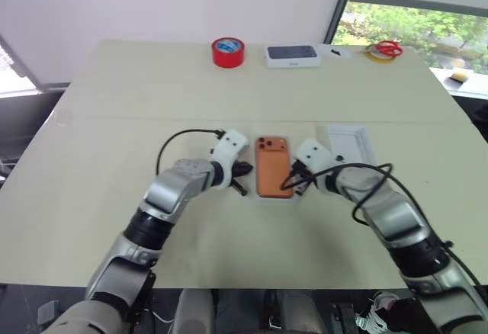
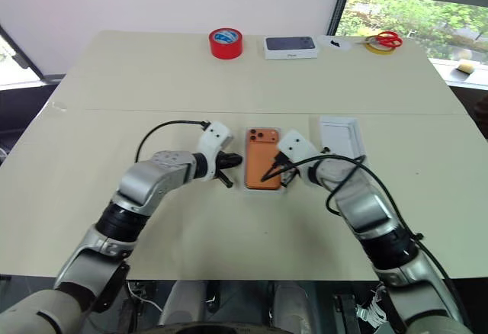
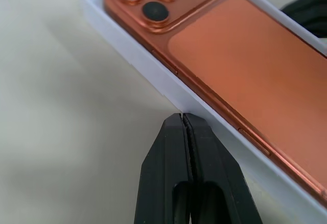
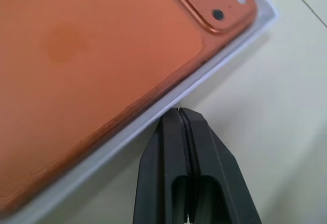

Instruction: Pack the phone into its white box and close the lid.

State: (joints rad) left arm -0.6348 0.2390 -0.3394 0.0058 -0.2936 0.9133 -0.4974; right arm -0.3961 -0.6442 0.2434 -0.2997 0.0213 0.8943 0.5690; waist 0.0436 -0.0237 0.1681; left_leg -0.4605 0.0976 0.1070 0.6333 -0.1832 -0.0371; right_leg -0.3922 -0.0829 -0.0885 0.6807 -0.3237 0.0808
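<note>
Orange phone lies camera-side up in the box. I have both grippers clenched empty, left and right, tips at opposite rims. Risk: nudging the box askew. Lid waits nearby.

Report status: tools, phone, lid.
Both tools shut, left tool and right tool flanking the box. Phone lies in it, camera side up. Lid off, beside it.
</note>
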